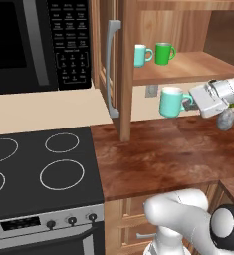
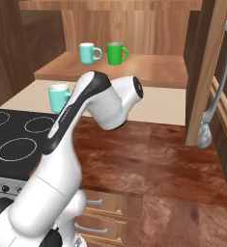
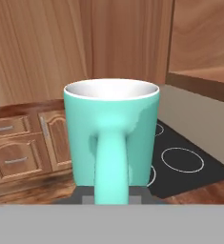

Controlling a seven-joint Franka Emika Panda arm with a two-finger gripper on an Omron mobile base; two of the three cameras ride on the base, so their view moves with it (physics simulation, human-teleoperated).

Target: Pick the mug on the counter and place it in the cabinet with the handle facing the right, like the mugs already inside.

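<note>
The teal-mint mug (image 1: pixel 171 102) hangs upright above the counter (image 1: pixel 158 157), just below the front edge of the cabinet (image 1: pixel 188 68) shelf. My gripper (image 1: pixel 191 102) is shut on its handle (image 3: pixel 112 164), which points right toward my hand. From the right base view the mug (image 2: pixel 58 97) peeks out left of my arm. Its pale inside (image 3: pixel 111 88) and its handle face the hand camera. On the shelf stand two mugs, one pale aqua (image 1: pixel 141 55) and one bright green (image 1: pixel 164 53), handles to the right.
The open cabinet door with its grey bar pull (image 1: pixel 111 67) stands left of the shelf. A small grey object (image 1: pixel 226 119) sits on the counter well to the right of my hand. A black stove (image 1: pixel 39 169) lies to the left, with a microwave (image 1: pixel 34 42) above it.
</note>
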